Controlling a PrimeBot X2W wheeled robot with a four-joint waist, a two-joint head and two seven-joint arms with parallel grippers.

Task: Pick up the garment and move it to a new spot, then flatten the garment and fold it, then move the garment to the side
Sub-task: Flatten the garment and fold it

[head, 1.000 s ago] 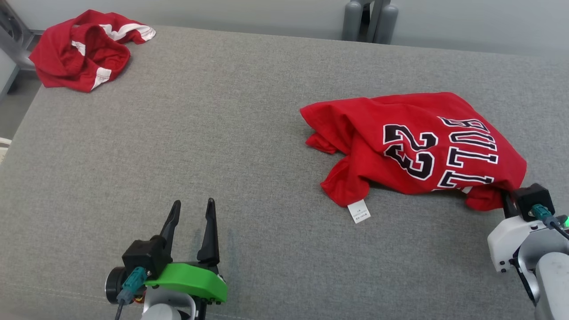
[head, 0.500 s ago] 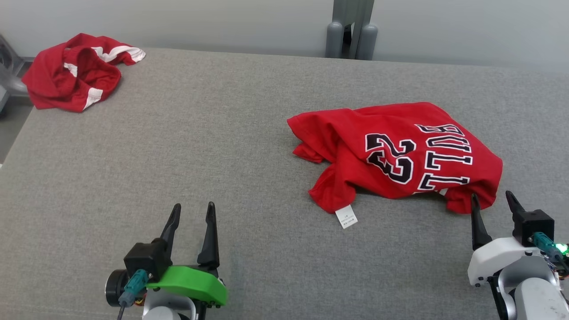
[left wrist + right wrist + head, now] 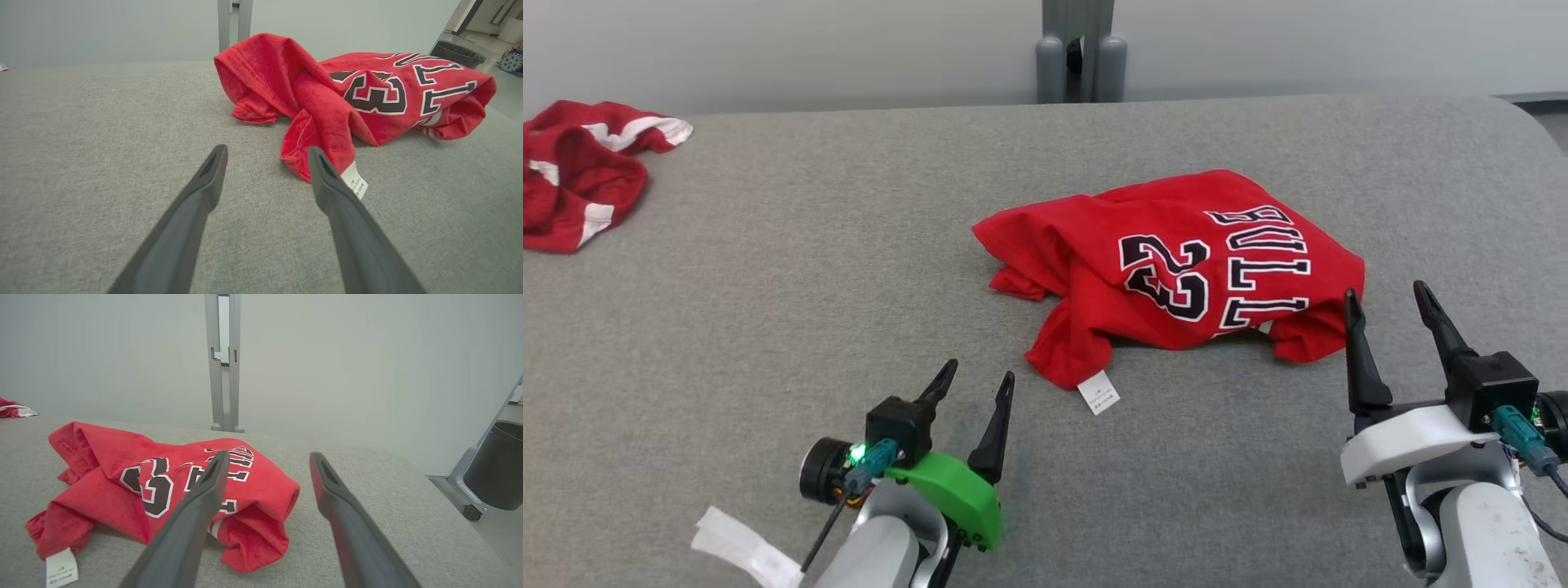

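The garment (image 3: 1168, 269) is a red jersey with black-and-white lettering, lying crumpled right of the middle of the grey fabric table (image 3: 768, 286). A white tag sticks out at its near corner. My left gripper (image 3: 979, 371) is open just left of that tagged corner, with nothing between its fingers. In the left wrist view the garment (image 3: 327, 90) lies ahead and to the right of the left gripper (image 3: 266, 150). My right gripper (image 3: 1386, 290) is open beside the garment's near right edge. From the right wrist, the garment (image 3: 163, 486) lies ahead, left of the right gripper (image 3: 269, 455).
A second red garment with white trim (image 3: 580, 171) is bunched at the table's far left. A grey post (image 3: 1081, 49) stands behind the table. A black bin (image 3: 500, 473) sits on the floor past the table's rounded right end. A white paper strip (image 3: 743, 547) lies by my left arm.
My right gripper opened and let go of the garment's near right edge, then drew back. The head camera shifted, moving the whole scene left. My left gripper now sits closer to the tagged corner.
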